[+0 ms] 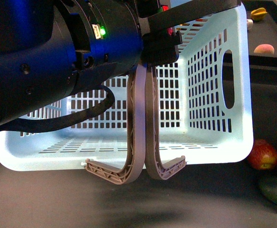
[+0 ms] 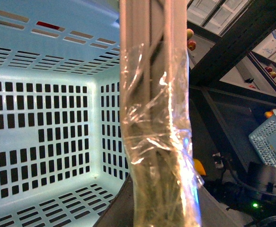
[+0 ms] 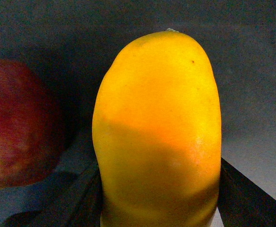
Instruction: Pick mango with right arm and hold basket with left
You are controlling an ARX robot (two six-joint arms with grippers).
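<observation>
Right wrist view: mango (image 3: pixel 159 132) between fingers (image 3: pixel 251 198), apple (image 3: pixel 14 127) just beside

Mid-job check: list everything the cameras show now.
basket: one, pale turquoise, centre.
handles: two, grey-brown, upright together, rising from the near rim.
mango: one, yellow-orange, in right claw.
apple: one, red-yellow, right of basket.
green fruit: one, dark, beside apple, nearer the robot.
yellow item: one, dark ledge, far right.
pink fruit: one, same ledge.
crate: one, blue, background of left wrist view.
left arm: one, black, upper left.
left claw: black, shut on handles.
right claw: black, shut on mango.
</observation>
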